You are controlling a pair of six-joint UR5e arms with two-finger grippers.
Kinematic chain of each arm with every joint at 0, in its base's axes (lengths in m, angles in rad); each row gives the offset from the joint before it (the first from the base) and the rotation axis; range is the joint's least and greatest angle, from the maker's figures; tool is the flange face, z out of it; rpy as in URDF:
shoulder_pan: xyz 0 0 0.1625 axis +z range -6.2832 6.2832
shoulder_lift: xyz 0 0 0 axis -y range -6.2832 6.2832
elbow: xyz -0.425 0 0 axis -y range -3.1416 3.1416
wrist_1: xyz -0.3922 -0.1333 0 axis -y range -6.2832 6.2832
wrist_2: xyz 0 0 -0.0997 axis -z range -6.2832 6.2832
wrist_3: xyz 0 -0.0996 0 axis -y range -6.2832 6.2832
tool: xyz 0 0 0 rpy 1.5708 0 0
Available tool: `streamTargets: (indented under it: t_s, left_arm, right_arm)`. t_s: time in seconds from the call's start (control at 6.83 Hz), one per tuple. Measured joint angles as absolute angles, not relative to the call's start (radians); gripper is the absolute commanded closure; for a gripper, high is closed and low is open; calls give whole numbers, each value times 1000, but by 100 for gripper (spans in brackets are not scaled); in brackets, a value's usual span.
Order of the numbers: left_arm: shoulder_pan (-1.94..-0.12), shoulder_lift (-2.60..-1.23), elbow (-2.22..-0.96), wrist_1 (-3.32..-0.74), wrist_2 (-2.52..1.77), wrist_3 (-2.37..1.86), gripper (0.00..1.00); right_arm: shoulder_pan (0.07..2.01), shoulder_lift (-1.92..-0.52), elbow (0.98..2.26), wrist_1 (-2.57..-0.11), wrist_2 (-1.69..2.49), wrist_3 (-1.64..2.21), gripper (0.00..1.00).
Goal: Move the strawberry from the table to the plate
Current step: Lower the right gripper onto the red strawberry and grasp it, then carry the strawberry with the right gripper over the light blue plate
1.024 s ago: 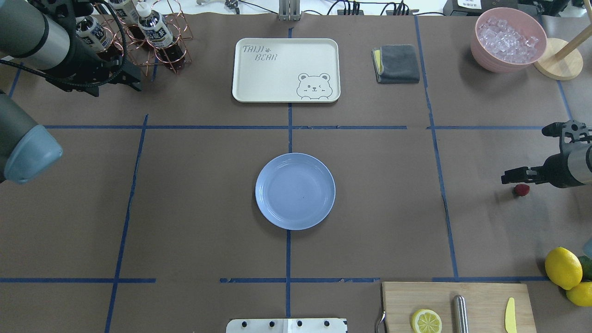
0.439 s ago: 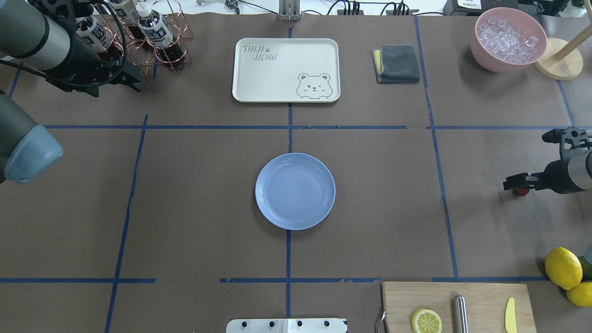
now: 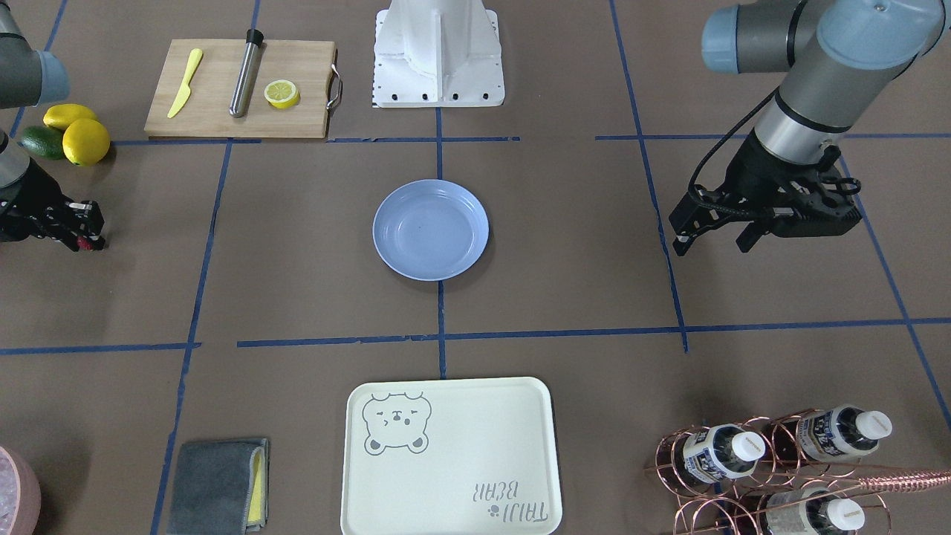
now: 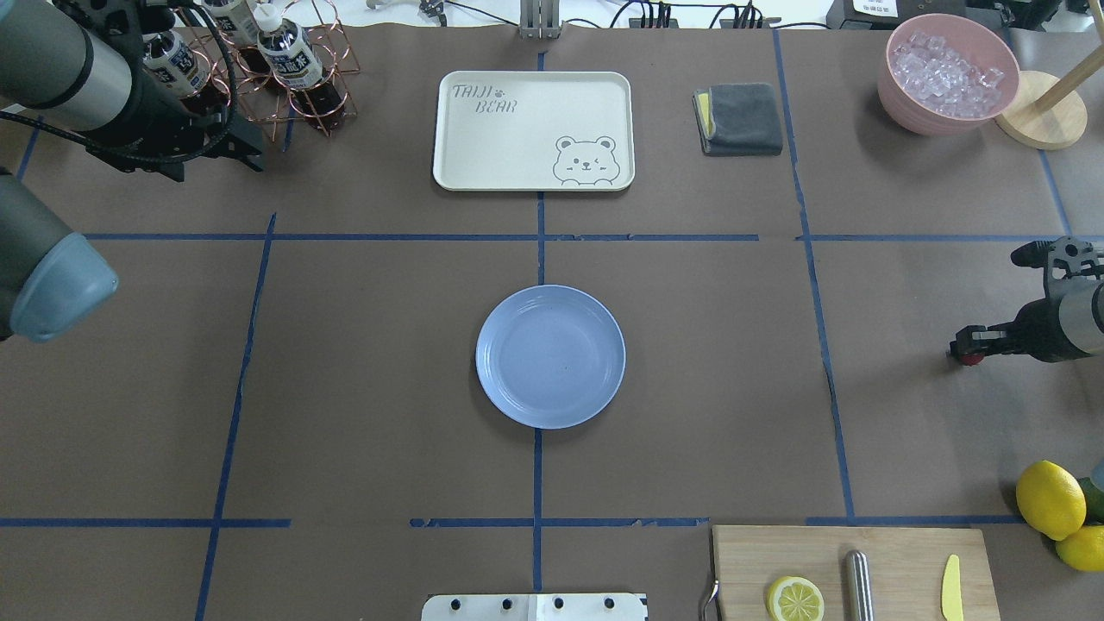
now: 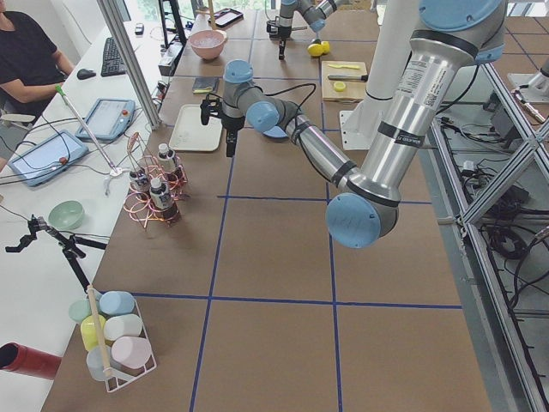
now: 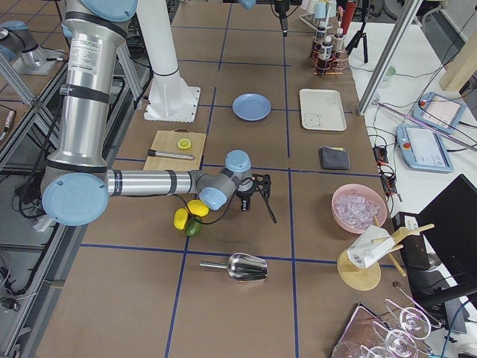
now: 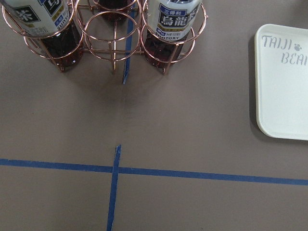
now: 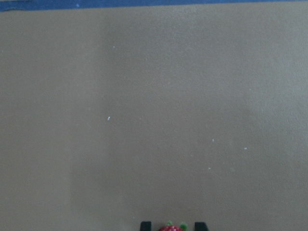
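Observation:
The strawberry (image 8: 173, 228) is a small red berry with green bits, lying on the brown paper table (image 4: 371, 388) at the far right. My right gripper (image 4: 968, 348) is down over it, closing. One fingertip (image 8: 145, 225) stands on each side of the berry with a small gap. From overhead only a red sliver of the strawberry (image 4: 972, 359) shows under the fingers. The light-blue plate (image 4: 550, 356) sits empty at the table's centre, far to the left of the berry. My left gripper (image 3: 710, 242) hangs open and empty at the back left, beside the bottle rack.
A cream bear-print tray (image 4: 533, 129) lies behind the plate. The copper bottle rack (image 4: 276, 60) stands next to the left gripper. Lemons (image 4: 1050, 498) and a cutting board (image 4: 906, 569) lie in front of the right gripper. A pink bowl of ice (image 4: 947, 73) and a grey cloth (image 4: 740, 118) are at the back right.
My right gripper has come down a little over the strawberry and started closing; the berry now sits between its fingertips. The left arm has not moved.

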State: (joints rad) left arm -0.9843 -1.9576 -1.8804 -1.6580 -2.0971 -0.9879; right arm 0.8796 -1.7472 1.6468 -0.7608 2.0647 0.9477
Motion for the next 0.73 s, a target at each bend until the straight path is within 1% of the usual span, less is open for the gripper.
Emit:
streamTargets:
  t_s: [0.29,0.59,0.73]
  left_arm:
    - [-984,-1958,-1880,-1658,-2097,-988,0]
    - [-986,-1951,-1880,-1656,-2096,-965,0]
    - [-988,-1933,-1880,-1655,-2096,-911,0]
  right_arm:
    - [883,-1748,1666,-762,2068,946,100]
    - [890,-1733,1761,-824,2088,946,100]
    - [892,-1682,1816,-914,2095,949,100]
